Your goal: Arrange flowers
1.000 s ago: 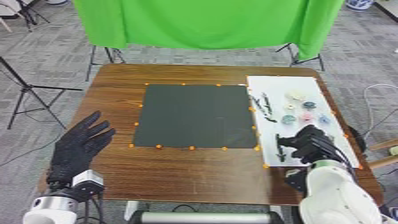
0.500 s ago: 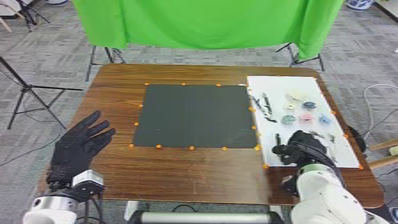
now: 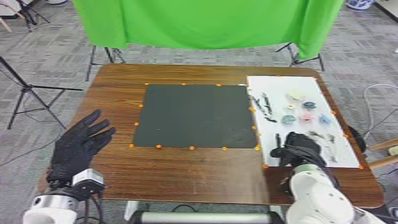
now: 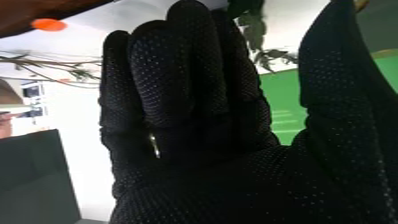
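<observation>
The right hand, fingers straight and thumb apart, is just right of that dark stem, which lies near-to-far on the white sheet from here

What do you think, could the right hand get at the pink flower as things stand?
Probably yes. The pink flower lies on the white sheet, just ahead of the right hand, and nothing tall seems to stand between.

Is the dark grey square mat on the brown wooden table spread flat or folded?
Spread flat: in the head view, the dark grey square mat shows four corners and straight edges, with orange dots along its border.
</observation>
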Tool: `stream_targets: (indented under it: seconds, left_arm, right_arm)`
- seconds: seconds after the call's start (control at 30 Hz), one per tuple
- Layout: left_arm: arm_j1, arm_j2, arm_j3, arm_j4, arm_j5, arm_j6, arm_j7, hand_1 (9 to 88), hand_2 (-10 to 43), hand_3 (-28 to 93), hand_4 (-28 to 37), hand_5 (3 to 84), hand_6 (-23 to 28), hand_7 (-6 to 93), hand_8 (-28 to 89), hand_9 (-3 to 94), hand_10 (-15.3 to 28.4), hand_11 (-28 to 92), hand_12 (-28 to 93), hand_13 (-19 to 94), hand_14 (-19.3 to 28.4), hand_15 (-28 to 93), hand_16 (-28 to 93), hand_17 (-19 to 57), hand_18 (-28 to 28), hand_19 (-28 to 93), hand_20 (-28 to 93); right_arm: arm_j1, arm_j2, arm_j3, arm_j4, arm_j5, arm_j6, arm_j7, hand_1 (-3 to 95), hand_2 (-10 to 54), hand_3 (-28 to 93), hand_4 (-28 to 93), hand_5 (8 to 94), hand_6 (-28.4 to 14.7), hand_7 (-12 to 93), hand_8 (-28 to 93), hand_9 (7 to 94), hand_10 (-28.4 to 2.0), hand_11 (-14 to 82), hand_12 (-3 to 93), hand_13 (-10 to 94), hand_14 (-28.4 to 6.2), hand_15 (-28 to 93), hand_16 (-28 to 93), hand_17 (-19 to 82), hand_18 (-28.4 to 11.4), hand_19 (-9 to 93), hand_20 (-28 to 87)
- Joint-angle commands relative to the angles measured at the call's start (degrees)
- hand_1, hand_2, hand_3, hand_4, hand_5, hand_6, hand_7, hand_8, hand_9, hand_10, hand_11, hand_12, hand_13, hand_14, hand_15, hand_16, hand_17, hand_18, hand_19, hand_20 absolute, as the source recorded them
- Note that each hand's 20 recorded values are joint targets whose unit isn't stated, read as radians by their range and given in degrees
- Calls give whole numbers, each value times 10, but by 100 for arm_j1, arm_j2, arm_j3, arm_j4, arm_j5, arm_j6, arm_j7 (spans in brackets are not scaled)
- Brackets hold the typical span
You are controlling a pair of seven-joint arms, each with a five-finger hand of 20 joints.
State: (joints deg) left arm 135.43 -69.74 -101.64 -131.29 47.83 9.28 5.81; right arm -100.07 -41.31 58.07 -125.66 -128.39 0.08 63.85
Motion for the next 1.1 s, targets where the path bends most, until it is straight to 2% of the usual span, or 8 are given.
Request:
stream_targets:
  seconds: [0.03,0.17,0.4,0.53,0.83,0.9,0.93,1.1]
  left_arm:
    - [42,-33,-5,3,-4,-34,-54,225,38,818,-213,366,96,129,-92,335,189,218,94,254,263,437,-78,-87,257,589,-87]
    - [66,-26,-17,-16,-7,-13,-27,226,38,818,-214,365,95,130,-92,335,189,219,95,254,262,436,-78,-88,257,589,-87]
    - [63,-7,-57,-26,-4,-23,-17,225,38,818,-213,365,96,130,-92,335,189,220,94,253,262,435,-78,-87,257,590,-88]
    - [63,19,-68,-36,-10,-14,-6,225,39,818,-214,366,96,129,-92,335,190,220,94,253,263,436,-78,-87,257,589,-88]
    - [46,16,-78,-33,-8,-17,-40,226,38,818,-213,366,95,130,-92,335,190,220,94,253,263,437,-78,-87,257,589,-88]
    - [67,33,-73,-34,-8,-23,-12,226,38,818,-214,365,96,130,-92,335,190,219,94,253,262,436,-78,-87,257,589,-88]
    - [43,1,-95,-28,4,-51,-63,225,38,818,-214,366,96,130,-92,335,189,219,94,253,262,436,-78,-87,257,589,-88]
    - [79,21,-98,-38,-8,-24,-22,225,39,818,-214,365,95,130,-92,335,189,220,94,253,263,436,-78,-87,257,590,-87]
  right_arm:
    - [139,19,-293,185,-172,-383,112,317,-69,841,-260,667,-40,314,-167,704,-166,467,180,689,-108,732,119,337,-237,926,-56]
    - [137,8,-349,208,-184,-700,108,320,-68,841,-261,667,-40,314,-167,704,-167,467,179,689,-107,732,119,336,-237,927,-56]
    - [238,-22,-624,307,-208,-939,38,336,-71,843,-263,669,-38,322,-153,706,-163,466,178,688,-107,728,118,331,-237,926,-56]
    - [356,-33,-861,410,-171,-1009,-9,354,-83,839,-279,678,-39,321,-57,712,-158,466,179,688,-105,724,116,330,-235,926,-56]
    - [419,-152,-1099,751,77,-1112,-113,378,-86,831,-282,683,-41,330,-30,719,-155,465,180,695,-101,717,114,330,-232,928,-56]
    - [389,-146,-1111,789,216,-1064,-77,379,-86,831,-282,688,-41,325,-31,722,-154,465,180,697,-100,716,114,330,-231,928,-55]
    - [362,-183,-1077,809,253,-1103,-65,380,-86,832,-282,689,-42,324,-30,725,-154,465,180,698,-100,715,114,330,-231,928,-55]
    - [276,-188,-987,839,472,-1113,-100,394,-86,826,-282,699,-44,322,-20,732,-153,463,179,701,-100,712,115,331,-230,929,-55]
